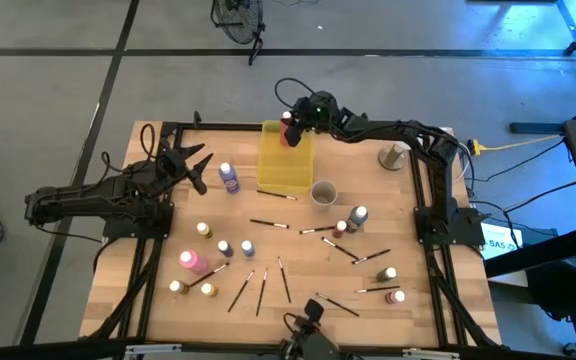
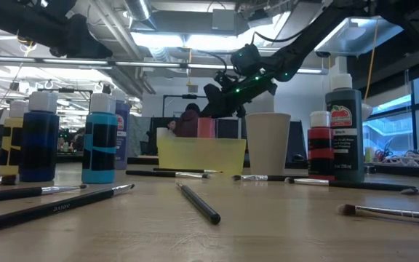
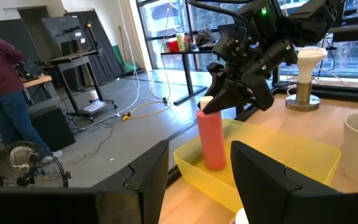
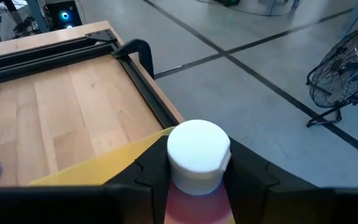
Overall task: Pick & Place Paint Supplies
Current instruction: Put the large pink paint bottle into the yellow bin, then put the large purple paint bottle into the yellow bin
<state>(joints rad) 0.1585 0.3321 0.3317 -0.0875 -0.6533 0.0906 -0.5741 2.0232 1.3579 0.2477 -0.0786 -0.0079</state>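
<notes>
We see the right gripper (image 3: 229, 99) with jaws closed on a pink bottle (image 3: 211, 140), held upright over the tray's (image 1: 268, 178) far end. Release lies straight down. Left gripper (image 1: 193, 165) waits, jaws wide, beside the purple bottle (image 1: 229, 178).

Grey concrete floor (image 1: 58, 95) crossed by dark lines. Floor fan (image 1: 236, 18) beyond table's far edge. Person in dark red top (image 3: 2, 81) stands at desk (image 3: 36, 79). Large windows (image 3: 166, 25) behind. Bright ceiling lights (image 2: 173, 40) overhead.
</notes>
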